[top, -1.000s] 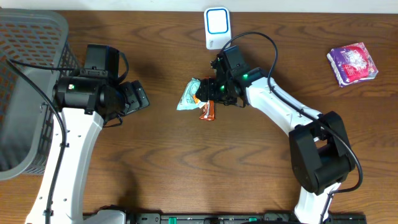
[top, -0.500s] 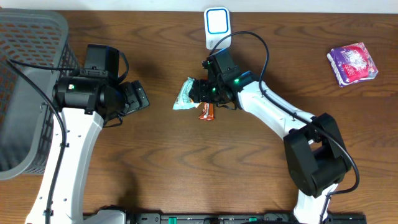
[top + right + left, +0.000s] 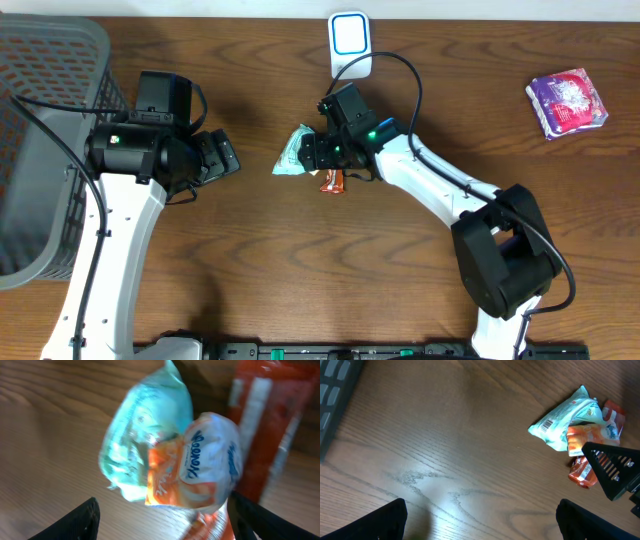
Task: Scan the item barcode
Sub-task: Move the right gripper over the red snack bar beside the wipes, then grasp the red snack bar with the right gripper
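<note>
A small pile of snack packets lies mid-table: a teal packet (image 3: 288, 157) (image 3: 563, 421) (image 3: 145, 442) with its barcode facing up, an orange-and-white packet (image 3: 586, 436) (image 3: 202, 470) on top of it, and a red-orange bar (image 3: 333, 182) (image 3: 583, 471) (image 3: 265, 420) beside them. My right gripper (image 3: 312, 152) (image 3: 165, 525) hovers over the pile, open. The orange-and-white packet sits just ahead of its right finger (image 3: 260, 520), clear of the left one. The white scanner (image 3: 350, 45) stands at the back edge. My left gripper (image 3: 218, 157) (image 3: 480, 530) is open, left of the pile, over bare wood.
A grey mesh basket (image 3: 40, 120) fills the left edge of the table. A purple packet (image 3: 567, 101) lies at the far right. The right arm's own cable (image 3: 405, 70) loops over it.
The right gripper has slid left, the teal packet shifting left with it, and its jaws have spread wider. The left arm has not moved.
</note>
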